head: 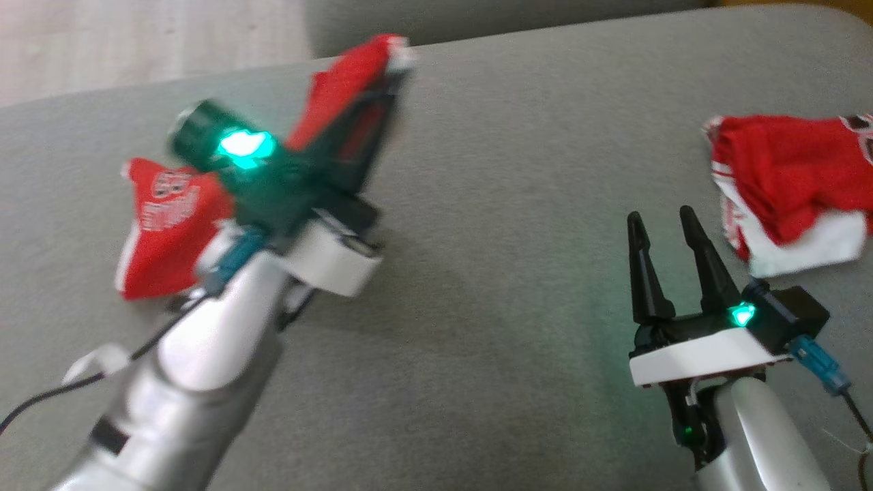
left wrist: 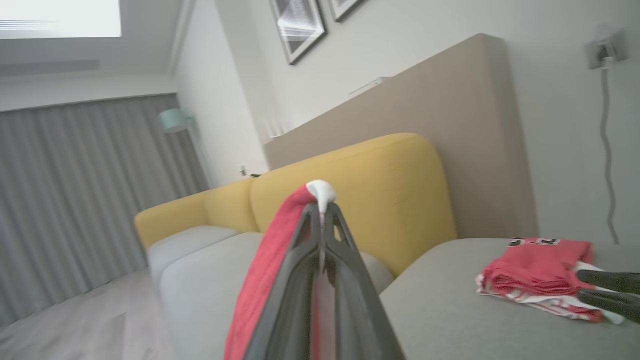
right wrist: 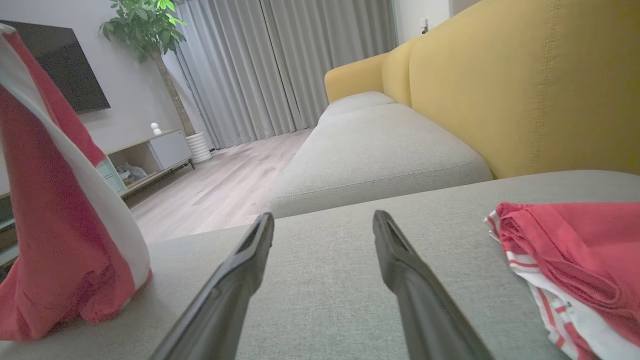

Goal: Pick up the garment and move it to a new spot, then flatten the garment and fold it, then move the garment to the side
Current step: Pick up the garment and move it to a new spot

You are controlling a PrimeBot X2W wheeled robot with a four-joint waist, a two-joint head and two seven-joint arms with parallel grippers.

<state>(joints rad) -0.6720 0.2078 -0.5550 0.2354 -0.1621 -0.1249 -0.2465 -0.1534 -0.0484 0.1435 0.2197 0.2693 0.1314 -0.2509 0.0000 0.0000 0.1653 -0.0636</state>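
Garment [head: 160, 239] (red, white trim) hanging from left gripper [left wrist: 322, 210], jaws pinching its corner, lower end resting on sofa [head: 511, 204], right gripper [head: 660, 218] spread, near second garment [head: 784, 177]

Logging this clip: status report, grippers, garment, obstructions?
Left gripper shut on red garment, one end lifted off grey cushion. Right gripper open, empty. Second red garment beside it, untouched.

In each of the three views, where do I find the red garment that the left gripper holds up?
Head view: upper left, the red garment hangs from the shut left gripper to the grey cushion.
Left wrist view: bottom centre, red garment pinched in the gripper.
Right wrist view: left edge, red garment, a tall cone.
Landmark: the other garment, at right everywhere.
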